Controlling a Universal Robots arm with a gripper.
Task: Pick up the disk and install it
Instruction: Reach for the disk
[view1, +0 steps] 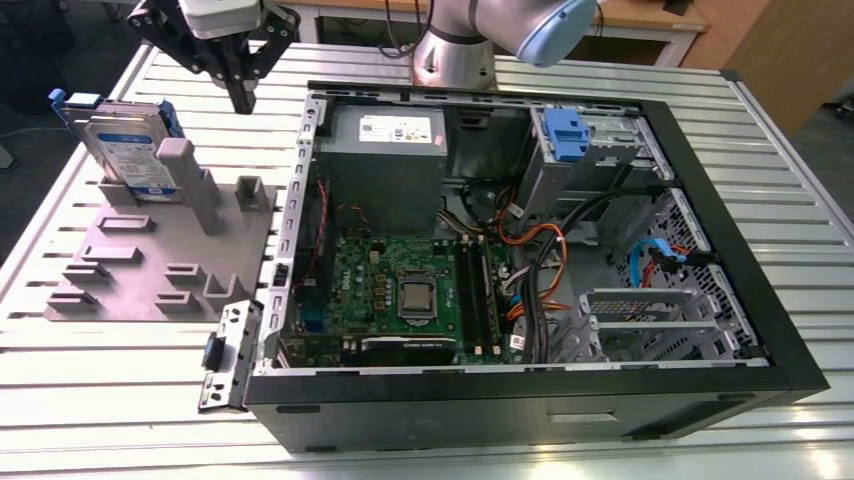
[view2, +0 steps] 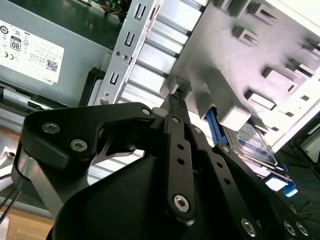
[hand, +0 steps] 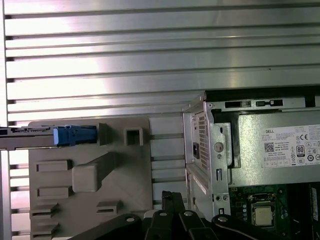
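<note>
On my screens the slatted metal counter (view1: 120, 380) carries the open computer case (view1: 534, 410), lying on its side with its boards and cables exposed. Beside it, at the exterior view's left, sits a grey fixture plate (view1: 134, 270) with raised blocks and posts. The disk (view1: 127, 150) stands upright on its edge in that fixture, outside the case and just behind a tall grey post (view1: 187, 185), with its blue rails showing along the edges. The gripper (view1: 243, 98) hangs over the counter between the disk and the case, touching neither. I read its fingers as drawn together with nothing held between them.
</note>
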